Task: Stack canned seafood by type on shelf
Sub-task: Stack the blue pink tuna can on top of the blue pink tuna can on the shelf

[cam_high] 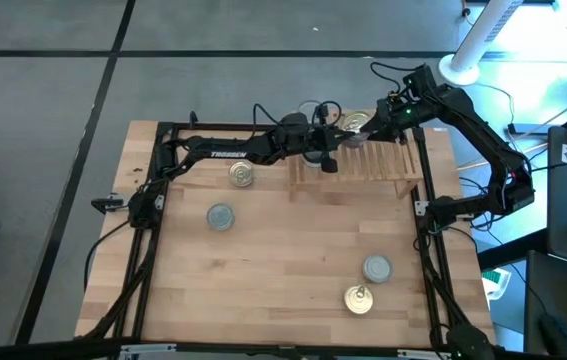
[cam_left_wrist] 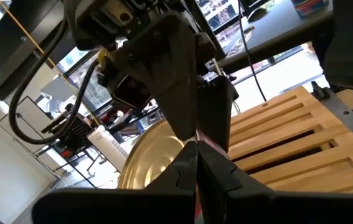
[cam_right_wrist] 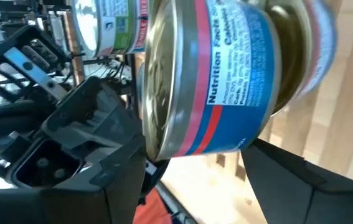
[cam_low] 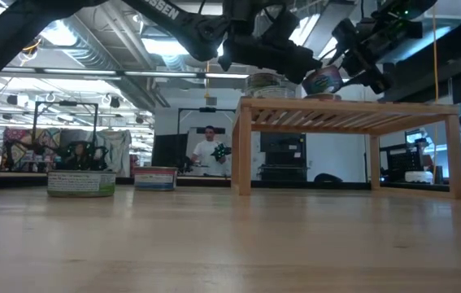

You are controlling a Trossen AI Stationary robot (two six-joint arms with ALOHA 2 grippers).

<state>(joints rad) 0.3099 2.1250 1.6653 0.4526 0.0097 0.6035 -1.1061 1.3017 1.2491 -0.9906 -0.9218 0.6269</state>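
The shelf (cam_high: 363, 165) is a slatted light-wood rack at the table's far edge, standing on legs (cam_low: 244, 146). My right gripper (cam_high: 375, 118) hangs over its far side, shut on a gold-topped tin (cam_high: 355, 122) with a blue and red label (cam_right_wrist: 226, 74). The tin is tilted above the slats (cam_low: 324, 81). My left gripper (cam_high: 327, 158) reaches over the shelf's left part, its fingers shut (cam_left_wrist: 196, 160), close to the held tin; whether it touches, I cannot tell. More tins (cam_low: 264, 81) stand on the shelf's left end, with green labels (cam_right_wrist: 111, 25). My right gripper pinches the tin between its two fingers, one finger (cam_right_wrist: 111, 168) against the silver bottom face (cam_right_wrist: 154, 93) and the other (cam_right_wrist: 294, 177) on the gold-top side (cam_right_wrist: 294, 50). The fingers come slanting down from the far right. The tin is lifted clear and tilted.
Several tins stand loose on the tabletop: a gold one (cam_high: 242, 175) and a silver one (cam_high: 221, 216) at left, a silver one (cam_high: 377, 268) and a gold one (cam_high: 359, 299) near right. The shelf's right slats (cam_high: 403, 165) are bare. A person (cam_low: 209, 150) stands far behind.
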